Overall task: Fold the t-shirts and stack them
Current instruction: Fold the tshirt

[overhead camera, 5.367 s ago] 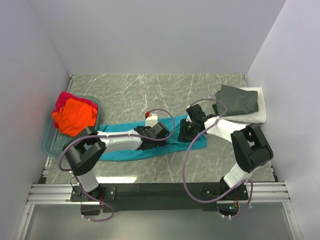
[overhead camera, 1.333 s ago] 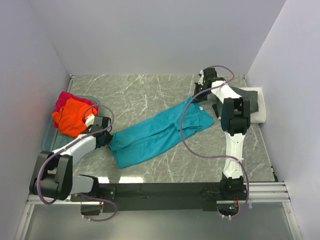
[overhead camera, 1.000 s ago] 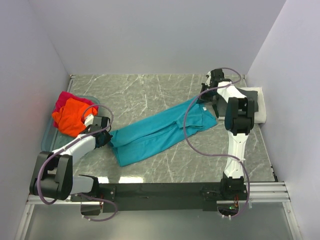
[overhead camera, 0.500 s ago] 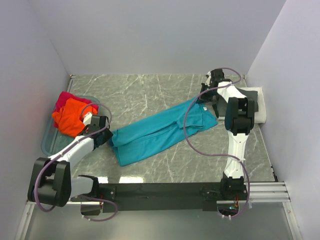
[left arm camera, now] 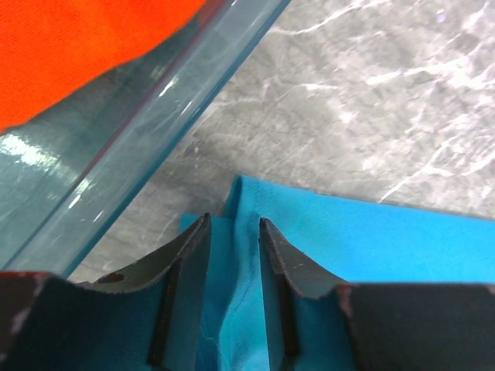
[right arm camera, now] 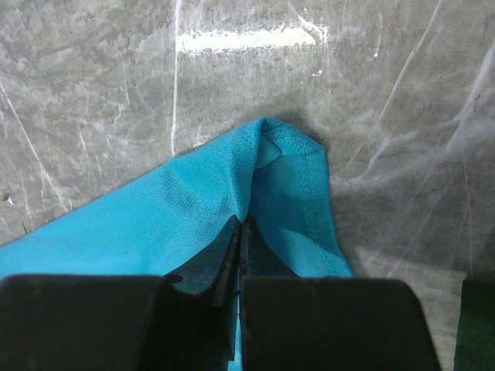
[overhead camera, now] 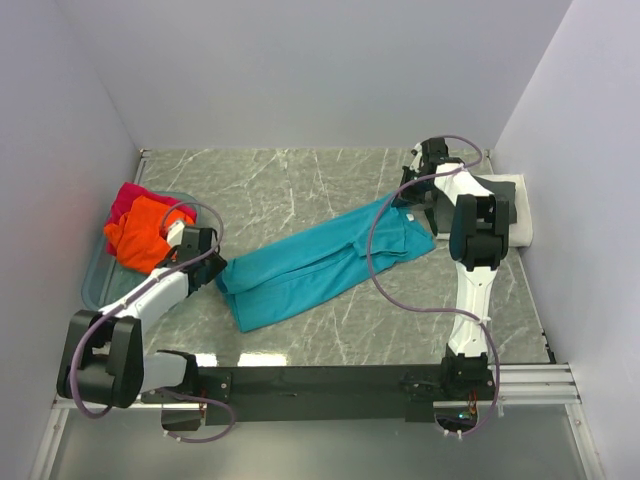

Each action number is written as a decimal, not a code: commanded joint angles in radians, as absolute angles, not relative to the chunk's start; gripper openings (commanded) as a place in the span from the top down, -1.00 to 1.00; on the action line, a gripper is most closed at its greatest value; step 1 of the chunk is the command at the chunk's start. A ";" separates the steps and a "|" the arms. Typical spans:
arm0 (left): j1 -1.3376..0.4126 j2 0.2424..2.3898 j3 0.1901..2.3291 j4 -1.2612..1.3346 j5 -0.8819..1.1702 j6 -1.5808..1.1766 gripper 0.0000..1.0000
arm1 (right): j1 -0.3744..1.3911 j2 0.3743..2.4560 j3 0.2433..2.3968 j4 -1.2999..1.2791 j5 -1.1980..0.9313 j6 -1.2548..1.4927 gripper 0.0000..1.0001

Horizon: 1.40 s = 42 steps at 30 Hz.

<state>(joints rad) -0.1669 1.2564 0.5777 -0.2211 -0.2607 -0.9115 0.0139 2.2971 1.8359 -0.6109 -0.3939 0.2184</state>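
Observation:
The teal t-shirt lies as a long folded band, slanting from the near left to the far right of the table. My left gripper stands open over its left end. In the left wrist view a ridge of teal cloth rises loosely between the parted fingers. My right gripper is shut on the shirt's far right corner, and the cloth bunches at its closed tips. The orange t-shirt and the magenta-red t-shirt sit in the tub. The dark grey t-shirt lies on the white one, partly hidden by my right arm.
The clear bluish tub stands at the left wall, its rim just beyond my left fingers. Walls close in the table on the left, back and right. Purple cables loop off both arms.
My left gripper has partly closed over the teal shirt's left end, drawing back slightly. The right arm carried its corner to the far right, then held still for the last second.

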 commanded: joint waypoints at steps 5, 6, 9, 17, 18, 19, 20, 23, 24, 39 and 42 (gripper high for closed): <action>-0.163 1.322 0.591 -0.147 -0.203 -0.914 0.19 | 0.012 2.299 1.853 -0.615 -0.413 0.203 1.00; -0.163 1.330 0.591 -0.141 -0.193 -0.913 0.18 | 0.014 2.296 1.852 -0.617 -0.413 0.202 1.00; -0.163 1.344 0.592 -0.126 -0.186 -0.913 0.19 | 0.014 2.298 1.853 -0.620 -0.413 0.201 1.00; -0.163 1.348 0.604 -0.132 -0.210 -0.907 0.74 | 0.014 2.296 1.850 -0.617 -0.411 0.201 1.00; -0.164 1.344 0.604 -0.138 -0.218 -0.905 0.81 | 0.014 2.296 1.850 -0.618 -0.411 0.201 1.00; -0.163 1.339 0.604 -0.149 -0.231 -0.907 0.86 | 0.014 2.298 1.851 -0.617 -0.410 0.202 1.00; -0.163 1.325 0.604 -0.158 -0.241 -0.905 0.91 | 0.014 2.298 1.852 -0.618 -0.410 0.204 1.00; -0.163 1.287 0.603 -0.192 -0.273 -0.900 0.93 | 0.014 2.298 1.852 -0.617 -0.400 0.210 1.00; -0.163 1.276 0.601 -0.199 -0.278 -0.899 0.92 | 0.014 2.299 1.853 -0.617 -0.397 0.213 1.00; -0.153 1.164 0.565 -0.310 -0.314 -0.896 0.95 | 0.009 2.301 1.852 -0.614 -0.402 0.222 1.00; -0.153 1.121 0.555 -0.321 -0.318 -0.897 0.90 | 0.011 2.301 1.852 -0.614 -0.403 0.222 1.00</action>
